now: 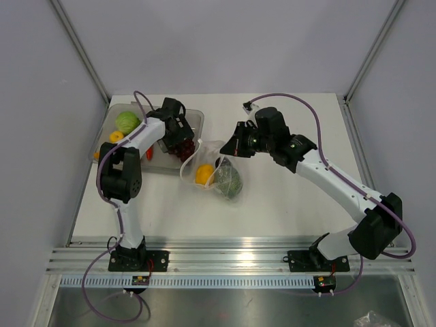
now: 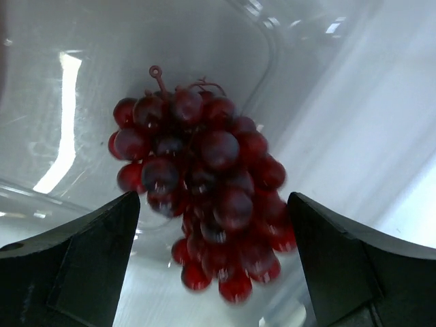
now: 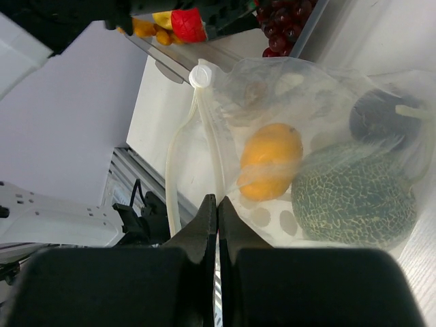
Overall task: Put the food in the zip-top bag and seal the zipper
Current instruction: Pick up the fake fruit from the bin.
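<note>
White table (image 1: 286, 204), grey walls. From above, the zip-top bag (image 1: 216, 174) lies mid-table, partly filled. The tray (image 1: 197, 117) beside it holds a green piece (image 1: 127, 122) and others, so filling is unfinished and sealing remains.

Left wrist: the left gripper (image 2: 212, 214) stands wide astride the grapes (image 2: 204, 184), not gripping; the tray wall rises behind them.

Right wrist: the right gripper (image 3: 216, 208) pinches the bag's mouth edge beside the unsealed zipper (image 3: 204, 129). An orange (image 3: 271, 160) and a melon (image 3: 354, 201) sit inside.
</note>
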### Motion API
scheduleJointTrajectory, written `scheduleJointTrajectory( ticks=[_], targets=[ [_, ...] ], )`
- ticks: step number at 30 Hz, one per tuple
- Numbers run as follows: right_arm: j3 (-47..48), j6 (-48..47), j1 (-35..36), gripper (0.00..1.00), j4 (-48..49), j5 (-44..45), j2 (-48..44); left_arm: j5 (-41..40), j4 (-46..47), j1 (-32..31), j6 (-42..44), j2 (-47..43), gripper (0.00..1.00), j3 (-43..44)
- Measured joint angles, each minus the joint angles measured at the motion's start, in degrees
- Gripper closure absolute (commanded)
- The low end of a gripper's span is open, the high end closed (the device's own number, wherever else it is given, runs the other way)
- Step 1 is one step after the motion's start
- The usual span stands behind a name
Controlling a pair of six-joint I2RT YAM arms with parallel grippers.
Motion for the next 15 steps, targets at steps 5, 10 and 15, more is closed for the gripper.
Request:
scheduleJointTrajectory(
  ticks=[5, 10, 15],
  targets=[
    [1.1, -0.5, 0.0, 1.0, -1.3, 0.0, 0.0, -0.7, -1.0, -0.3, -3.2, 5.1, 0.18, 0.4],
    [1.8, -0.6, 0.0, 1.0, -1.8, 0.0, 0.1, -0.8, -0.8, -0.5, -5.0, 5.7, 0.67, 0.3],
    [1.8, -0.6, 0.0, 1.0, -2.0, 0.0, 0.5, -0.8, -0.4, -0.5, -3.8, 4.4, 0.92, 0.3]
  ],
)
